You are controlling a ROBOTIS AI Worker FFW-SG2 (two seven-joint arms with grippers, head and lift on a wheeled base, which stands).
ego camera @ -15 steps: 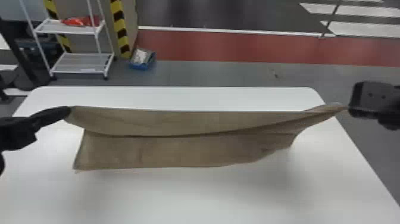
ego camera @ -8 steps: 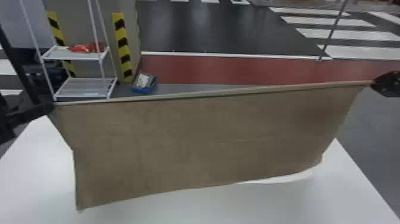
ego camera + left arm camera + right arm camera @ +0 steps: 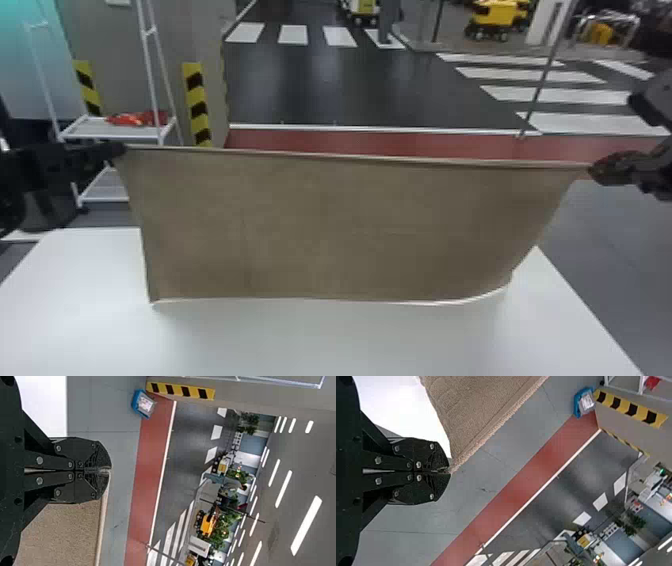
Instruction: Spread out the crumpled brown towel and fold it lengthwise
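- While the brown towel (image 3: pixel 325 225) hangs opened out above the white surface (image 3: pixel 325 340), the step in hand looks to be the spreading, with the lengthwise fold yet to be made.
- The left tool (image 3: pixel 120 149) is clenched on one upper corner, the right tool (image 3: pixel 595 170) on the other; the top edge runs nearly straight between them.
- Whether the lower edge touches the surface, I cannot tell; its right end curves upward.
- Next, I judge, the towel wants laying down flat, both corners lowered evenly, before one long edge is brought over to the other. Slack on the right could leave a crease.
- As for containers, a blue bin (image 3: pixel 136 402) on the floor holds a pale packet (image 3: pixel 146 404); red items (image 3: pixel 131 119) lie on the rack's upper shelf (image 3: pixel 110 135).
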